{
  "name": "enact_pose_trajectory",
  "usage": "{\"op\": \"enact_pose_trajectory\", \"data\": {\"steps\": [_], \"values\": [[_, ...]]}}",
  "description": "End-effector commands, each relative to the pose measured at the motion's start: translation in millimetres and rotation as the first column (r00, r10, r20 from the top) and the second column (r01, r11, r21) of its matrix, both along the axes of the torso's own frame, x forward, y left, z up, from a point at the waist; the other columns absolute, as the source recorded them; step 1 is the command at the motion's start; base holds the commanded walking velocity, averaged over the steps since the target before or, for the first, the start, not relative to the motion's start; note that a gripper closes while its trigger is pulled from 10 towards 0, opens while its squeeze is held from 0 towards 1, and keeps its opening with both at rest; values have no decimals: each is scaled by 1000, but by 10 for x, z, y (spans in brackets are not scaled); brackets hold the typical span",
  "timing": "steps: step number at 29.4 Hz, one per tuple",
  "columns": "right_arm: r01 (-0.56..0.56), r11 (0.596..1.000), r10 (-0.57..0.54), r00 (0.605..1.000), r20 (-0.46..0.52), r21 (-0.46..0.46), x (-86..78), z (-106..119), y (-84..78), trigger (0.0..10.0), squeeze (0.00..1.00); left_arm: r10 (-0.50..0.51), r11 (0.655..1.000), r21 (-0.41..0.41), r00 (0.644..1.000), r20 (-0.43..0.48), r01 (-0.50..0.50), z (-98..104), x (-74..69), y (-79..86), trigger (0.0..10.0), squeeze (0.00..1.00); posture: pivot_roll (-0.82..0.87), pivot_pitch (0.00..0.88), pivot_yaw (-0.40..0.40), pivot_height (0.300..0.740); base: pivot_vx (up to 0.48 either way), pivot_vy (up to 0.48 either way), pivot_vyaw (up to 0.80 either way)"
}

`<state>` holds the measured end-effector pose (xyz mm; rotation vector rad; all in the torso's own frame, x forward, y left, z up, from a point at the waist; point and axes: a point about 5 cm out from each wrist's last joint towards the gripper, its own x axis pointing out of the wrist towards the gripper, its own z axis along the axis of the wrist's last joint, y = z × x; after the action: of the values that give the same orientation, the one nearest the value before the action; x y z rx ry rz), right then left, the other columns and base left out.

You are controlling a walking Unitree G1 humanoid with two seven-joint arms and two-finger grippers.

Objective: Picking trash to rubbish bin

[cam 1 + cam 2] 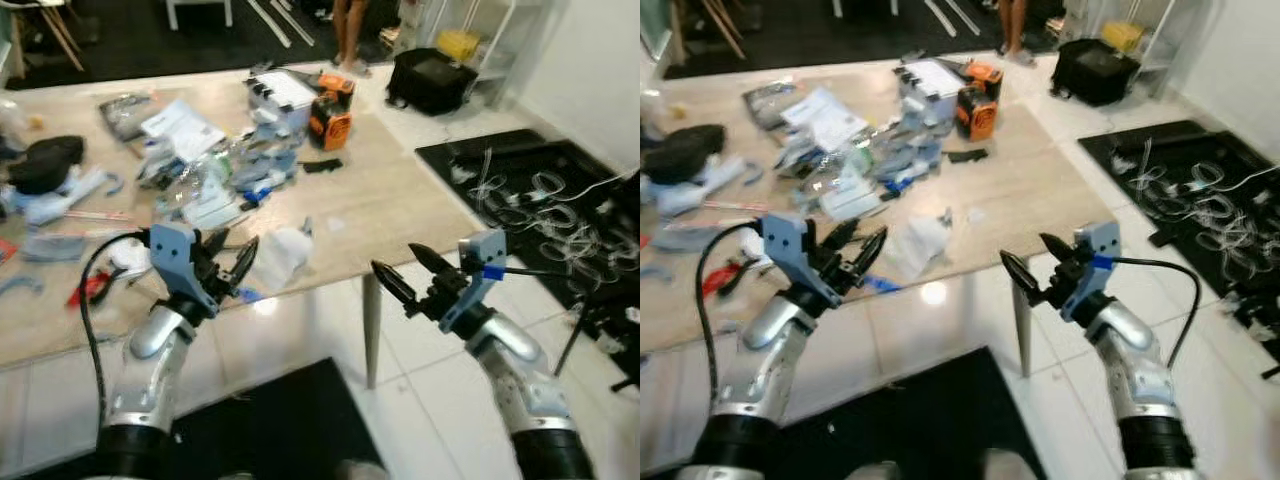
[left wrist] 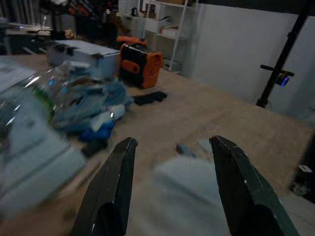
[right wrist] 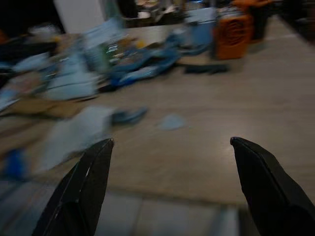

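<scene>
A crumpled white tissue [image 1: 277, 255] lies near the front edge of the wooden table [image 1: 400, 200]; it looks pale and blurred in the left wrist view [image 2: 189, 182]. My left gripper [image 1: 231, 255] hovers open just left of it, above the table edge. My right gripper [image 1: 402, 270] hangs open off the table's front right corner, over the tiled floor, with nothing between its fingers. A heap of plastic wrappers and packets [image 1: 225, 165] covers the middle of the table.
An orange and black tool [image 1: 331, 122] and a white box [image 1: 280, 92] stand at the table's far side. A black bag [image 1: 432, 78] sits on the floor beyond. White cables [image 1: 540, 195] lie on a black mat at right. A person's legs [image 1: 350, 30] stand far back.
</scene>
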<state>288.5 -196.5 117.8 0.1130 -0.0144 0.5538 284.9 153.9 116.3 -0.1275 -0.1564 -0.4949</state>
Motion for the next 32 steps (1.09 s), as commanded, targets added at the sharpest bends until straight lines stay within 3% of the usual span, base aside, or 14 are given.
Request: {"op": "enact_pose_trajectory", "data": {"steps": [1, 6, 15, 20, 27, 29, 32], "values": [[9, 1000, -9, 1000, -20, -6, 10, -27, -44, 10000, 0, -13, 1000, 14, 1000, 0, 13, 1, 0, -12, 10000, 0, -57, 0, -36, 740, 480, 0, 0], [-164, 986, 163, 985, -52, -19, -84, -29, -19, 10000, 0, -97, 995, -8, 995, 29, 98, 104, -45, 26, 10000, 0, -56, 0, -34, 740, 339, 0, 0], [-255, 964, 246, 963, -108, -80, -177, -79, -26, 10000, 0, -151, 988, 11, 987, 53, 151, 200, -103, 107, 10000, 0, -57, 0, -33, 740, 0, 0, 688], [-356, 929, 333, 923, -193, -100, -290, -153, -67, 10000, 0, -229, 972, 53, 972, 42, 227, 220, -176, 90, 10000, 0, -60, 0, -34, 740, 0, 0, 698], [-388, 917, 356, 903, -242, -98, -330, -157, -145, 10000, 0, -372, 922, 111, 928, -6, 370, 233, -323, 88, 10000, 0, -58, 0, -35, 740, 0, 0, 576], [-371, 907, 306, 906, -292, -201, -319, -187, -211, 10000, 0, -448, 876, 169, 892, -63, 452, 193, -414, 61, 10000, 0, -60, 0, -35, 740, 0, 0, 0], [-352, 908, 279, 913, -298, -228, -301, -196, -233, 10000, 0, -473, 856, 192, 877, -86, 481, 174, -440, 48, 10000, 0, -60, 0, -35, 740, 0, 0, 0]]}}
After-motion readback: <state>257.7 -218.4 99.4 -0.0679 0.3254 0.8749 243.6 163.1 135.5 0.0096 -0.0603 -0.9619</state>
